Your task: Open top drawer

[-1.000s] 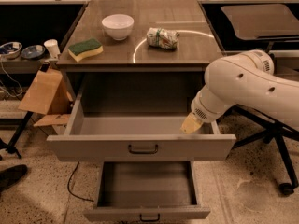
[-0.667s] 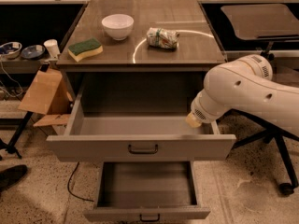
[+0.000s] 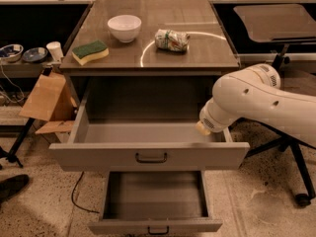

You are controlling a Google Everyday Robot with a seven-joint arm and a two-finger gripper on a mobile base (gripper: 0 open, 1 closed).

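The top drawer is a wide, deep grey drawer with a small black bar handle at its centre. It stands pulled far out of the cabinet, and its inside looks empty. My gripper is at the end of the white arm, which reaches in from the right. The gripper hangs at the drawer's right side, just over the inner right wall near the front corner. Most of the gripper is hidden behind the arm's wrist.
A lower, narrower grey drawer also stands open below. On the cabinet top are a white bowl, a green-yellow sponge and a crumpled packet. A cardboard box leans at the left; an office chair stands at the right.
The gripper tip has lowered slightly at the drawer's right wall. Both drawers stay as they were.
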